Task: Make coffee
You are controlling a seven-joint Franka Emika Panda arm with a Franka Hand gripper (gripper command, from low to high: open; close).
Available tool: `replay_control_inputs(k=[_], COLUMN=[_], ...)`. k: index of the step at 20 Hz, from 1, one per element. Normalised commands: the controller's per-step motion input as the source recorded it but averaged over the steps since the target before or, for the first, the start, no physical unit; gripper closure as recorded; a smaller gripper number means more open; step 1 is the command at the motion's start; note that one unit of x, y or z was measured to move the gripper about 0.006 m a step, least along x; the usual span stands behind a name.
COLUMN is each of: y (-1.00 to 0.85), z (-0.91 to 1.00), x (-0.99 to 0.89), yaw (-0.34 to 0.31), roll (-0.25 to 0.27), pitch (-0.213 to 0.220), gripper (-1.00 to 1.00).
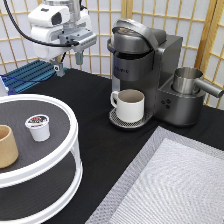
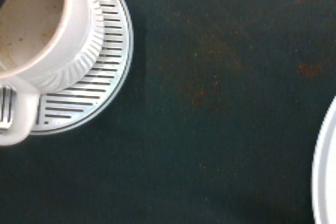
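The gripper point(image 1: 70, 62) hung empty, fingers spread, above the table's far edge. The coffee pod point(image 1: 38, 127) stood upright on the tiered stand's point(image 1: 60, 165) top shelf, below and nearer.

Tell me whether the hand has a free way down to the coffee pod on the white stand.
Probably yes. The coffee pod sits upright on the white stand's top tier with nothing above it; the tan cup stands apart beside it. The hand hangs above the table, fingers apart and empty.
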Motion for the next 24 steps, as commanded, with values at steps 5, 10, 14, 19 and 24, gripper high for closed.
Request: replay_control_inputs(k=[5,10,14,19,24], y=[-0.05,-0.07,-0.32,-0.26,-0.06], z=[0.22,0.15,0.6,0.87,0.8], x=[0.25,0.19,0.65,0.8,0.9], yaw=[-0.011,-0.002,0.016,0.026,0.019], roll=[0.005,0.011,0.124,0.177,0.18], pitch=[0.058,0.069,0.105,0.082,0.092], gripper=[-1.0,-1.0,-1.0,-1.0,-1.0])
